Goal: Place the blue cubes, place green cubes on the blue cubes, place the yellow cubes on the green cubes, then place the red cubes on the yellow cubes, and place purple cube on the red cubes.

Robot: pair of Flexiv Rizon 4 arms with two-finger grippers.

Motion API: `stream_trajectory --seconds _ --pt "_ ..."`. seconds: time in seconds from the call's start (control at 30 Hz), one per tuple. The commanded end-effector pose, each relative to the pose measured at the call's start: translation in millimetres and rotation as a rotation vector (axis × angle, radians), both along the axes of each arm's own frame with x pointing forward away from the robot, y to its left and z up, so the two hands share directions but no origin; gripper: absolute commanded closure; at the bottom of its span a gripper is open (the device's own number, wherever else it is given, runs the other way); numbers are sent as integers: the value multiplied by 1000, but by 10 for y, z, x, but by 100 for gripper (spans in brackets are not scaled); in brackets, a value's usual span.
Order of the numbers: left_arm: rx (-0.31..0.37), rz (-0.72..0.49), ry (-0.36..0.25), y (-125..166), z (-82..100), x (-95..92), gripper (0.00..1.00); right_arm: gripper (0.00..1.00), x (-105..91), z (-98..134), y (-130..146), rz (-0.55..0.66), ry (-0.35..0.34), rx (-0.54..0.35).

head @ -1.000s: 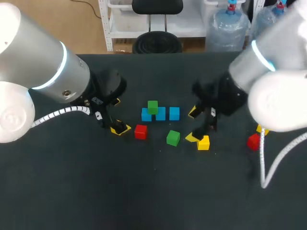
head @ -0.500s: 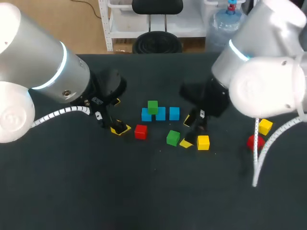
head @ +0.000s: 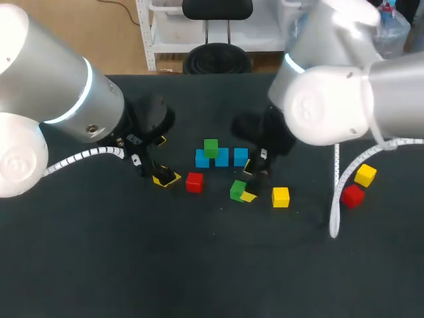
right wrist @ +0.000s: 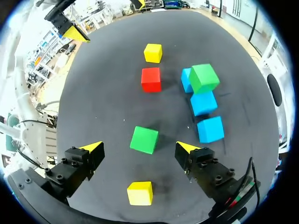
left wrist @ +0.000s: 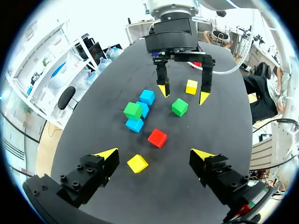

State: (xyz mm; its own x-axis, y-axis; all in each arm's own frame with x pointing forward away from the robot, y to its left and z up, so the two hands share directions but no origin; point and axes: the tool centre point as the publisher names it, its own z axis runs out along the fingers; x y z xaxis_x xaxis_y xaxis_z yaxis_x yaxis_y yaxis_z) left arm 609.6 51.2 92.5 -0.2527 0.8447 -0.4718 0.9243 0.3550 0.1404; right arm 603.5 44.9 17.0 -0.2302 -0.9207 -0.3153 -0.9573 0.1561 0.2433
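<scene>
The views together show the dark surface [head: 119, 265] carrying eleven cubes. The left arm [head: 63, 99] enters from the left and the right arm [head: 331, 103] from the right.

Right gripper [head: 248, 180]: fingers [right wrist: 77, 165] are spread and hold nothing. In the right wrist view the loose green cube [right wrist: 144, 139] lies between them, level with the tips, with a gap on each side. Its faces sit slightly skewed to the line between the fingers. A cube has no long axis, so either pair of faces should serve for a grasp. The right arm is by far the nearer to this cube. The tips are a few centimetres above the surface.

Left gripper [left wrist: 153, 154]: fingers are spread and hold nothing. The near yellow cube [left wrist: 137, 163] lies between them, closer to one finger and not clamped.

Count:
- Blue cubes [head: 221, 158]: three, in a close row.
- Green: two. The stacked green cube [head: 211, 148] rests on the row toward the left arm's end. The loose one lies just beside the row.
- Yellow: three. These are the near one, the middle yellow cube [head: 281, 197] and the outer yellow cube [head: 365, 175].
- Red: two, the inner red cube [head: 194, 182] and the outer red cube [head: 352, 196].
- Purple: one, partly hidden behind the right gripper.

The loose green cube probably belongs on the uncovered end of the blue row.
</scene>
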Motion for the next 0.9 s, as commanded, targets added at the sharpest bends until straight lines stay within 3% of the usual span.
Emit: stream_trajectory --seconds 0.03,0.9 --pt "3 1 1 -6 1 9 0 0 -35 -8 35 -3 -10 -26" --pt "3 1 1 -6 1 9 0 0 -33 -112 38 -25 26 -134"
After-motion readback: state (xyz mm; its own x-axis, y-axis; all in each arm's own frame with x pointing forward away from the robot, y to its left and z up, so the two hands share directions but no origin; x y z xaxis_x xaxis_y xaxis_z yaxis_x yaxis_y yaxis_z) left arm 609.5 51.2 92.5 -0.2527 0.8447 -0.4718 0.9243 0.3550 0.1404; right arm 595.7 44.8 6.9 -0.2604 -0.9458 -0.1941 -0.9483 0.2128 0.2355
